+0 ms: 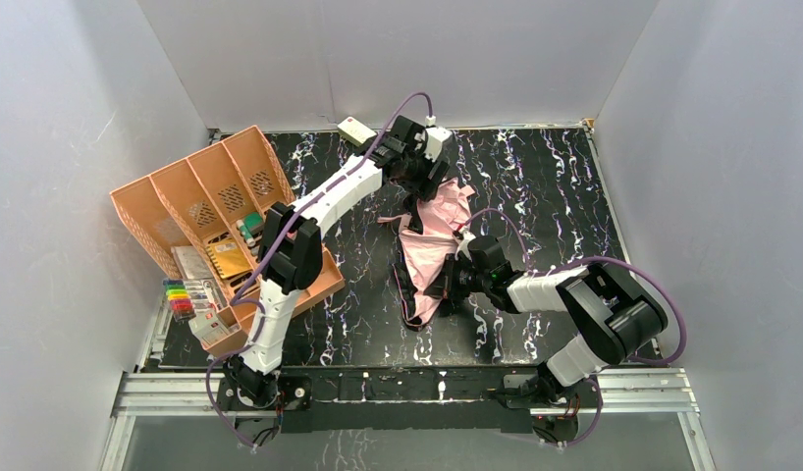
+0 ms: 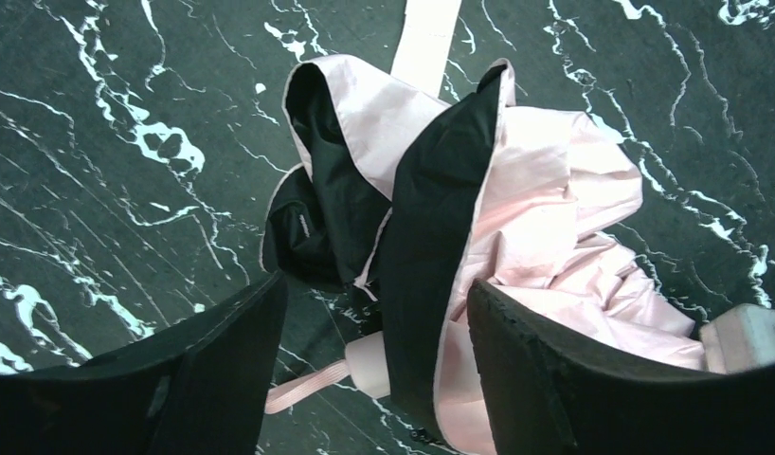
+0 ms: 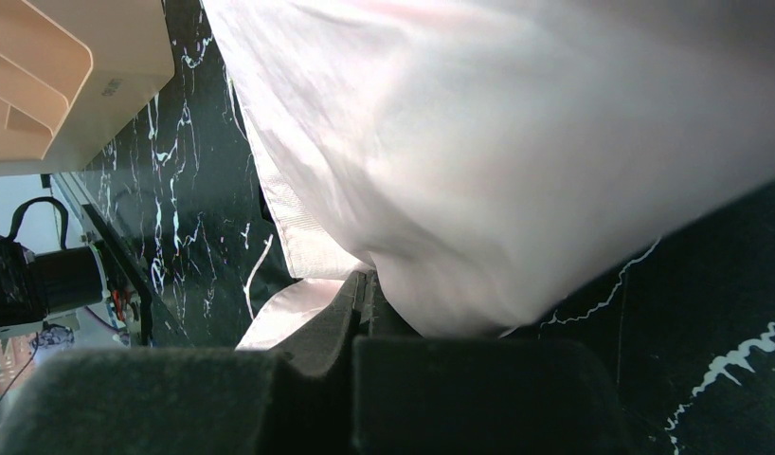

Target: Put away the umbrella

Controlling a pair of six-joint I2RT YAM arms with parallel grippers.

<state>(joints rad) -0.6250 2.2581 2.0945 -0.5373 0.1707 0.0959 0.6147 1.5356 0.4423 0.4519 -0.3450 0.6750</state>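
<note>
Left tool (image 2: 374,294) hangs wide open over the crumpled umbrella (image 1: 429,240) on the surface (image 1: 545,196); right tool (image 3: 362,299), closed, pinches its pink fabric.

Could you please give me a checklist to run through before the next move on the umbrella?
1. Left tool open: ok.
2. Fold of umbrella between the left tool's fingers: ok.
3. Right tool shut on umbrella fabric: ok.
4. Fabric of umbrella gathered tightly: not ok, loose and bunched.
5. Hold of right tool firm enough for pulling: cannot tell.
</note>
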